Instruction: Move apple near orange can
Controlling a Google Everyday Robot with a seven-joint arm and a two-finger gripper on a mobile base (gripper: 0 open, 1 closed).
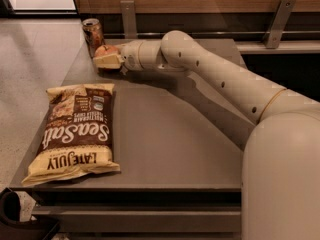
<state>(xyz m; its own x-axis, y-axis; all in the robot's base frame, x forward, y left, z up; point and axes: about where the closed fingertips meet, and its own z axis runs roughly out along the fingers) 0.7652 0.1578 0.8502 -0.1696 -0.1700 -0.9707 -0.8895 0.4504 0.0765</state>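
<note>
The orange can (92, 33) stands upright at the far left corner of the grey table (165, 144). The apple (105, 50) sits in my gripper (107, 59), just right of and in front of the can, close above the table. My gripper is opening around the apple, its pale fingers (107, 61) wrapping the fruit's lower side. My arm reaches across from the right, so the apple's right side is hidden.
A large chip bag (75, 131) lies flat on the table's left front part. A wooden wall with metal brackets (128, 16) runs behind the table. The table's left edge drops to the pale floor (30, 69).
</note>
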